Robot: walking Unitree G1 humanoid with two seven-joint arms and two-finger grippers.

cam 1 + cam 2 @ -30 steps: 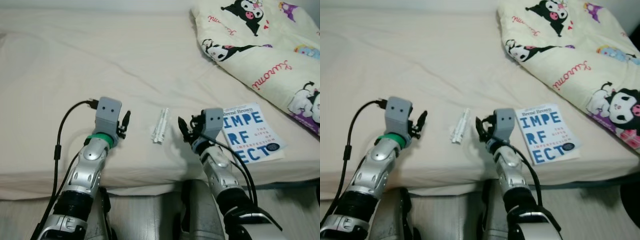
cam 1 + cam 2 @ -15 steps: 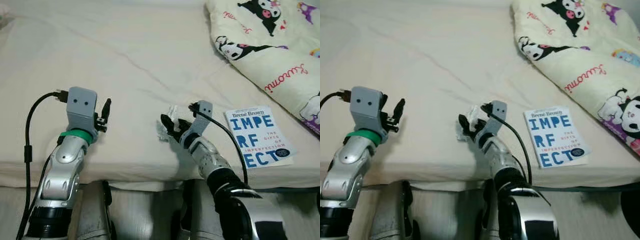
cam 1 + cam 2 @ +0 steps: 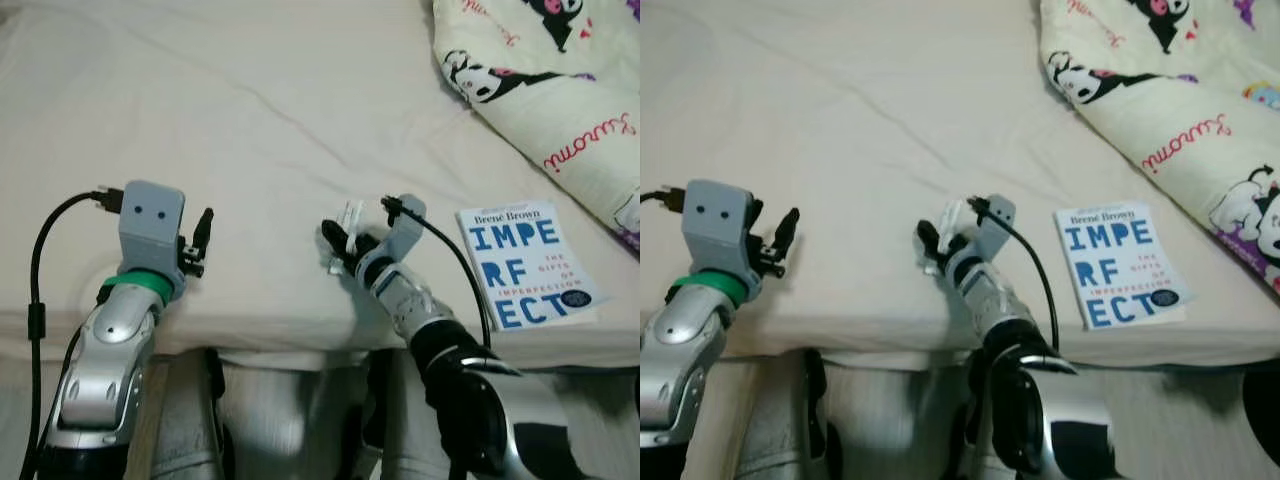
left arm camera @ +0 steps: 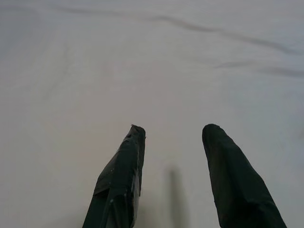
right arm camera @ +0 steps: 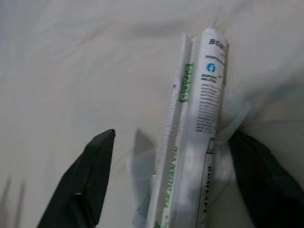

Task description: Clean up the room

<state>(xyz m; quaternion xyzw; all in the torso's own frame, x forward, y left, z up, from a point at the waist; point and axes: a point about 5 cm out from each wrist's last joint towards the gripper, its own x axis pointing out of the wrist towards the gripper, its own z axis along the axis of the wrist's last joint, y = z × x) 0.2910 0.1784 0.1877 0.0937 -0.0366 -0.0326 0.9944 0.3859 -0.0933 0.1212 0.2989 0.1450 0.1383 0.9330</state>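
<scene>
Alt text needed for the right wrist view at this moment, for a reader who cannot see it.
Two long white paper packets printed with green and blue text lie side by side on a cream bed sheet, between the open black fingers of the right gripper. A crumpled clear wrapper lies beside them.

A bed (image 3: pixel 250 110) covered with a cream sheet is seen from above, its near edge running across the lower part of the head views. The sheet is marked by long shallow creases. A cream quilt (image 3: pixel 560 90) printed with black-and-white cartoon figures and red script is heaped on the bed's far right side. A book (image 3: pixel 528 265) with large blue lettering on a white cover lies flat near the bed's edge, just below the quilt. A pale wood-grain floor (image 3: pixel 1200 400) is visible beneath the mattress edge. Soft, even light falls throughout.
</scene>
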